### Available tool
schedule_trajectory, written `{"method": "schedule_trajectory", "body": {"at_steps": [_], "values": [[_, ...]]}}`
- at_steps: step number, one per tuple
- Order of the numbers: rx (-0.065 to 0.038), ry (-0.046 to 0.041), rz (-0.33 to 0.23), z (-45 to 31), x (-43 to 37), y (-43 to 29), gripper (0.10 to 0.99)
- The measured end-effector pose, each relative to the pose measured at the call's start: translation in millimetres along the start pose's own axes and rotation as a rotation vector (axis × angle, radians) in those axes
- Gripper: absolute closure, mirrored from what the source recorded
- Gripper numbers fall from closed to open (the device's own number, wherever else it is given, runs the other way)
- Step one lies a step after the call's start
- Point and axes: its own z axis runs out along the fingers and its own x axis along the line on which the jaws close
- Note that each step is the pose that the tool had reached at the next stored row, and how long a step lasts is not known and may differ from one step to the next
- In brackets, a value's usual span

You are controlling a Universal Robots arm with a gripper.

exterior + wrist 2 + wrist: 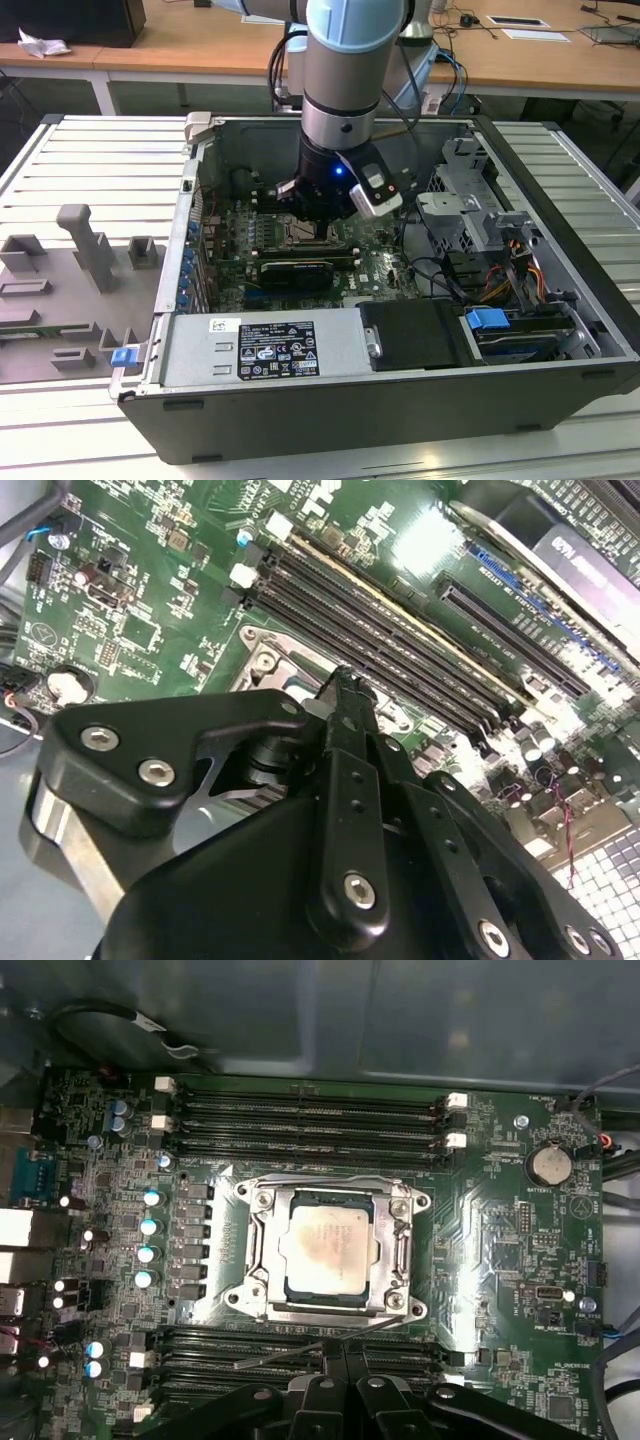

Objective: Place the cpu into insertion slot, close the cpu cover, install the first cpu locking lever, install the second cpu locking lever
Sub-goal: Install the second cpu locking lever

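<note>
In the first wrist view the claw (pixel 335 1380) sits nearest the lens, its dark fingers drawn together with no visible gap — closed, and gripping nothing that can be made out. A thin wire lever (pixel 300 1350) slants across the memory slots (pixel 310 1120) just past the fingertips, close to them; whether it is touched cannot be told. Its long axis runs roughly along the near edge of the socket.

Just beyond lies the insertion slot (pixel 330 1250), and the cpu (pixel 325 1245) is already seated in it, its pale metal face showing through the cut-out of the cpu cover (pixel 400 1250), which lies flat over it. So the socket lies directly ahead of the claw, and the lever sits between the two — that is the relation the work hangs on, as I judge it.

In the exterior view the arm reaches straight down into the open computer case (pixel 560 190), over the green motherboard (pixel 225 250). The case rests on a slatted counter (pixel 90 160).

Print on the board and on the white label (pixel 275 350) is there but too small to read.
</note>
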Motion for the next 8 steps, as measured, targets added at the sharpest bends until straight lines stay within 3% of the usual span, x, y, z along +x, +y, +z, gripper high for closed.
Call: {"method": "schedule_trajectory", "body": {"at_steps": [4,8], "values": [[-0.002,-0.0002,0.000,0.2,4.6,0.2,0.980],[-0.011,-0.0006,0.000,1.0,19.9,-0.3,0.980]]}}
